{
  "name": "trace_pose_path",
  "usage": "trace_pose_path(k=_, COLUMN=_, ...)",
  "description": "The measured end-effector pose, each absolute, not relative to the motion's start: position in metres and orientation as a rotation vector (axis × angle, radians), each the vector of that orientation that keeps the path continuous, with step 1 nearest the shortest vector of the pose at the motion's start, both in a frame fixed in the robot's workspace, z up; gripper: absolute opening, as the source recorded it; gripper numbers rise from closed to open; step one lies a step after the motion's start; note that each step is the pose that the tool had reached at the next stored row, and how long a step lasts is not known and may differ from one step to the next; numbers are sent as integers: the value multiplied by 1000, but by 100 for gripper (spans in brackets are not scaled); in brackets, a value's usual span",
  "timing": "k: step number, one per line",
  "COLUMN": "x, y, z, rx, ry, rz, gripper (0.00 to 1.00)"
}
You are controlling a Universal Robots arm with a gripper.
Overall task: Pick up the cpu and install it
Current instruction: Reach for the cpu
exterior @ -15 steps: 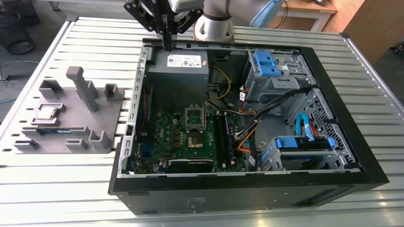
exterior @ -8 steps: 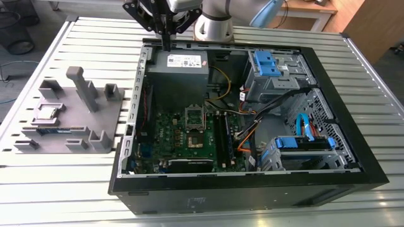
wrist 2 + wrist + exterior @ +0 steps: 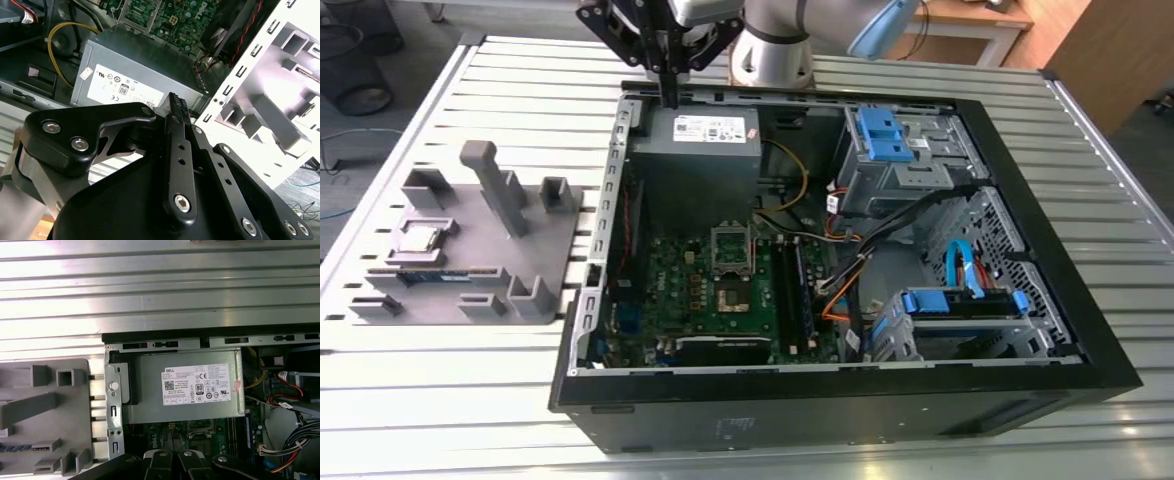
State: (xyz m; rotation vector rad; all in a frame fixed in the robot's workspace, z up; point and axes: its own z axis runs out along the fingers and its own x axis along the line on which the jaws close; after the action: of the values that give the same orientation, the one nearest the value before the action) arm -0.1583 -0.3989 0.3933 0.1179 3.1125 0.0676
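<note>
Gripper: the gripper (image 3: 671, 97) is seen hanging above the far edge of the computer case (image 3: 854, 410), over the grey power supply (image 3: 700, 160); its fingers are drawn fully together and nothing is held between them.
Fingers: in the second wrist view the black fingers (image 3: 174, 107) are shown pressed flat against each other, with the labelled face of the power supply behind them.
Cpu: the cpu (image 3: 424, 238) is laid flat, silver top up, in a recess of the grey fixture (image 3: 540, 240) at the exterior view's left, outside the case and well apart from the gripper.
Memory stick: a dark memory stick (image 3: 434, 274) with a blue label is lodged in the fixture just beside the cpu.
Socket: a silver socket frame (image 3: 732, 245) is seen on the green motherboard (image 3: 674, 290) in the middle of the case.
Drive cages: blue-fronted drive cages (image 3: 887, 135) are mounted at the exterior view's right.
Table: case and fixture are both carried by a slatted metal table (image 3: 440, 400).
</note>
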Motion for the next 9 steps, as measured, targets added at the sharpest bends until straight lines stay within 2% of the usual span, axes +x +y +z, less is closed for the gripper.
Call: trace_pose_path(k=9, x=-161, y=-399, z=393, rx=118, ry=3113, rz=68, gripper=11)
